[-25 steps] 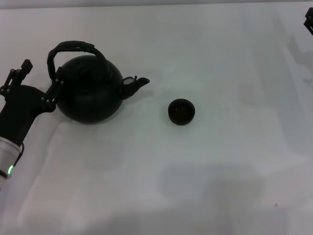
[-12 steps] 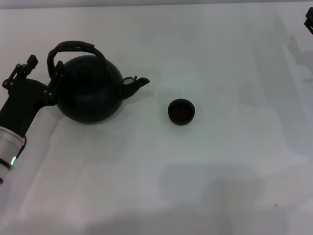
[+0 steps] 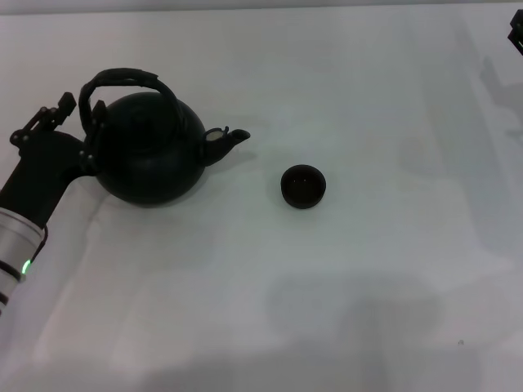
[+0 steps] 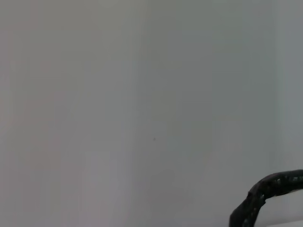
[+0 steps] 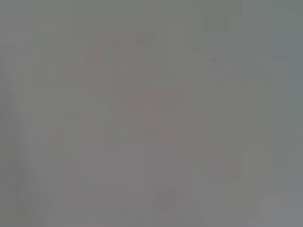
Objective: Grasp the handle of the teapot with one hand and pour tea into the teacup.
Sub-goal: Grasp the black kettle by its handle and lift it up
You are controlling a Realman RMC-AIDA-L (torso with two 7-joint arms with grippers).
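Observation:
The black teapot (image 3: 151, 149) stands on the white table at the left, its spout (image 3: 229, 139) pointing right toward the small black teacup (image 3: 303, 185). The arched handle (image 3: 122, 79) rises over the lid. My left gripper (image 3: 80, 113) is at the teapot's left side, closing, with one finger on each side of the handle's left leg. In the left wrist view, only a curved piece of the handle (image 4: 265, 193) shows. The right gripper (image 3: 516, 31) is parked at the far right edge, barely in view.
The white table (image 3: 343, 310) spreads around both objects. The right wrist view shows only plain surface.
My left gripper has moved farther from me and to the right, so its fingers now straddle the handle's left leg. Teapot and teacup have not moved.

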